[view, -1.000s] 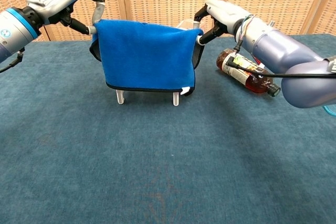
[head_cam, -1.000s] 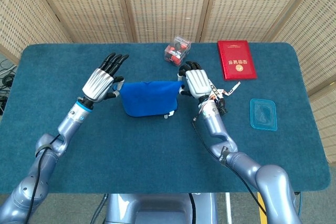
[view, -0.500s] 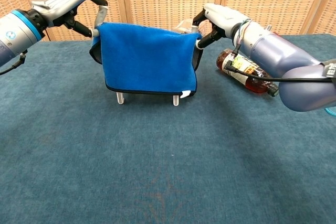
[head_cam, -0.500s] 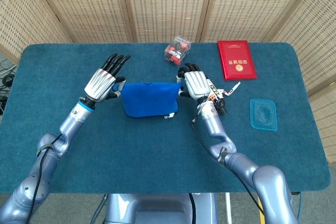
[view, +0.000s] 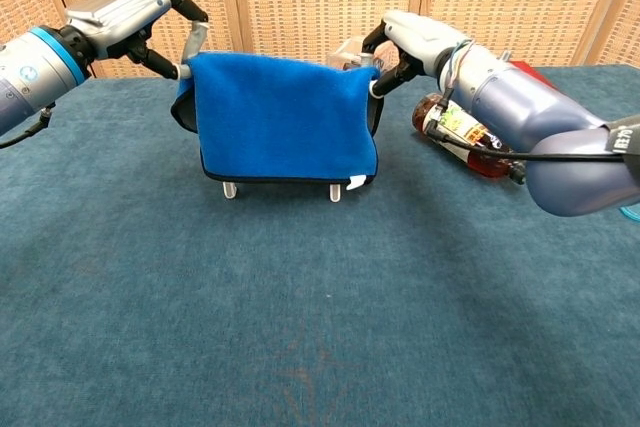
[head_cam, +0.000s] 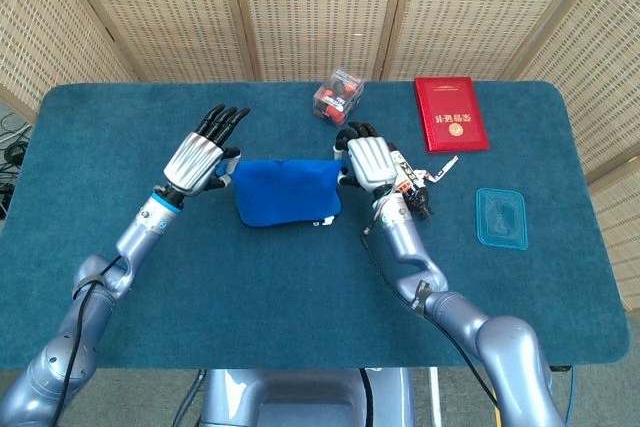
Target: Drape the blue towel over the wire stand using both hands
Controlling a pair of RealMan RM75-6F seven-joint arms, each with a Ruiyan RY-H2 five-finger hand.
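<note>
The blue towel (view: 280, 117) hangs over the wire stand, hiding all of it except two pale feet (view: 229, 190) on the table. From above, the towel (head_cam: 286, 189) is a folded rectangle in the middle of the table. My left hand (view: 130, 5) is at the towel's upper left corner and pinches the cloth edge between thumb and a finger, the other fingers spread. My right hand (view: 408, 35) pinches the upper right corner the same way. In the head view the left hand (head_cam: 200, 154) and right hand (head_cam: 368, 159) flank the towel.
A bottle of brown liquid (view: 468, 137) lies on its side just under my right forearm. Behind the towel sits a clear box with red contents (head_cam: 338, 94). At the far right are a red booklet (head_cam: 451, 113) and a clear blue lid (head_cam: 501, 217).
Both hands have come down a little with the towel's top corners. The towel now sits lower on the stand, its hem nearer the feet.
</note>
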